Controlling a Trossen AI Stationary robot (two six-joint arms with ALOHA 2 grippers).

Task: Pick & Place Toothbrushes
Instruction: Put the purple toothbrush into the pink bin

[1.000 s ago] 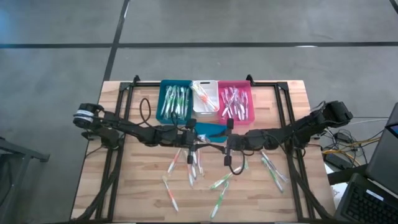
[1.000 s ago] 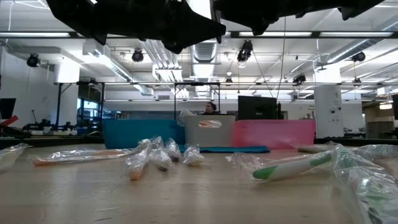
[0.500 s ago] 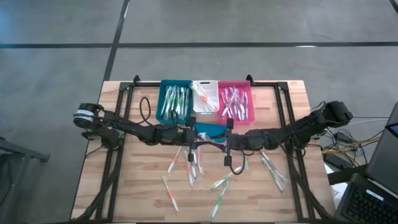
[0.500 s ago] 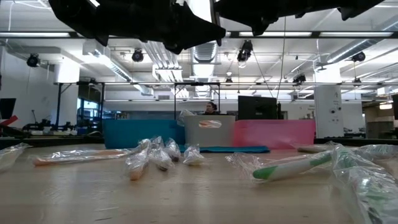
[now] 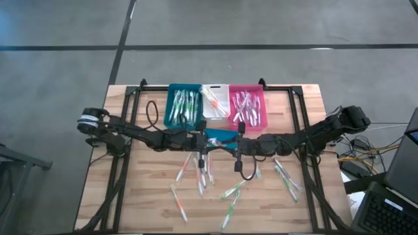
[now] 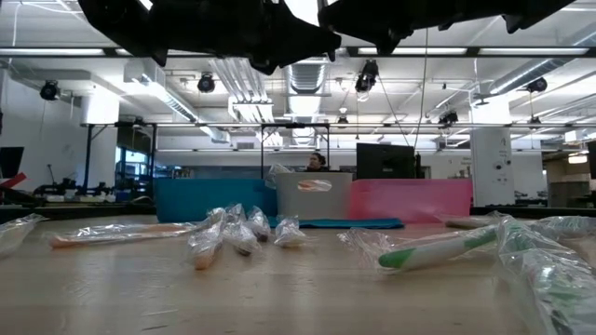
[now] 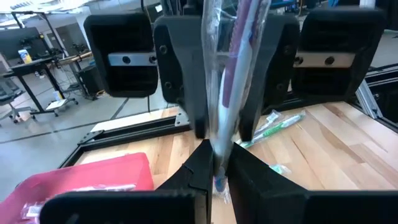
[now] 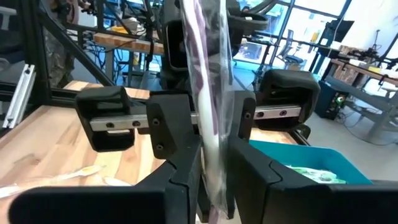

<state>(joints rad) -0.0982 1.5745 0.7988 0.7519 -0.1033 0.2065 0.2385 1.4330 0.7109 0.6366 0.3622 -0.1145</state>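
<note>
My two grippers meet level above the middle of the table, left gripper (image 5: 210, 145) and right gripper (image 5: 232, 146) facing each other. The left is shut and the right is still closing on one toothbrush (image 7: 225, 93) with a purple-pink handle in a clear wrapper, standing upright between them. Several more wrapped toothbrushes (image 5: 201, 176) lie loose on the wood below and nearer the front edge, green and orange ones among them (image 6: 438, 249). Others fill the teal bin (image 5: 184, 106), the white bin (image 5: 214, 101) and the pink bin (image 5: 247, 106) at the back. My left gripper pinches the wrapped toothbrush near its lower end (image 7: 217, 155) between its two fingers, coming level from the table's left, fingers across it. The toothbrush stands upright, clear of the table. My right gripper is still closing on the same toothbrush through its wrapper (image 8: 210, 165) between its two fingers, level from the table's right, fingers across it. The toothbrush rises upright above the fingers, and its wrapper reaches below them.
A flat teal lid-like piece (image 5: 221, 136) lies in front of the bins, under the grippers. A black frame (image 5: 134, 98) runs around the table. Cables and equipment (image 5: 392, 189) sit off the right edge. Bare wood lies at the front left (image 5: 124, 202).
</note>
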